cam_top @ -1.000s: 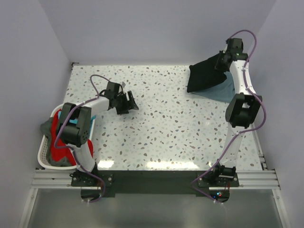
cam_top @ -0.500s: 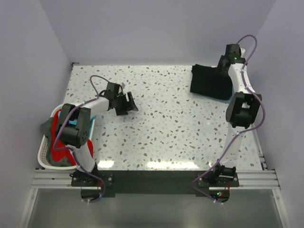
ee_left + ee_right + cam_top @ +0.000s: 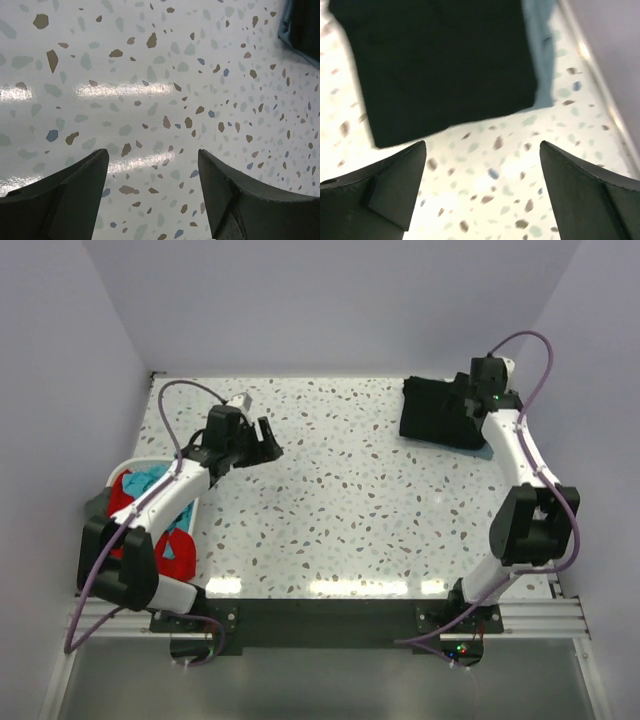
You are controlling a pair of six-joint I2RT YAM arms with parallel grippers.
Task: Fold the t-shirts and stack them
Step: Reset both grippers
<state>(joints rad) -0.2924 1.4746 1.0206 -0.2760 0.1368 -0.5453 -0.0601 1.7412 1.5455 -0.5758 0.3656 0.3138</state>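
The black t-shirt [image 3: 432, 412] lies folded at the table's back right, on top of the slate-blue t-shirt, of which only an edge [image 3: 484, 452] shows. The right wrist view has the black t-shirt [image 3: 440, 65] flat on the table with the blue t-shirt's edge [image 3: 540, 45] sticking out beside it. My right gripper [image 3: 467, 406] [image 3: 482, 146] hovers over the near edge of this stack, open and holding nothing. My left gripper [image 3: 263, 440] [image 3: 152, 152] is open over bare table at the left, far from the shirts.
A white laundry basket [image 3: 117, 473] sits at the table's left edge, partly under my left arm, holding red cloth [image 3: 125, 495] and teal cloth [image 3: 150, 478]. Walls close in the back and both sides. The stack's corner [image 3: 302, 30] shows in the left wrist view.
My right gripper has opened and let go of the black t-shirt, which dropped flat onto the blue one; the gripper has drawn back a little. My left arm has lifted almost straight up.
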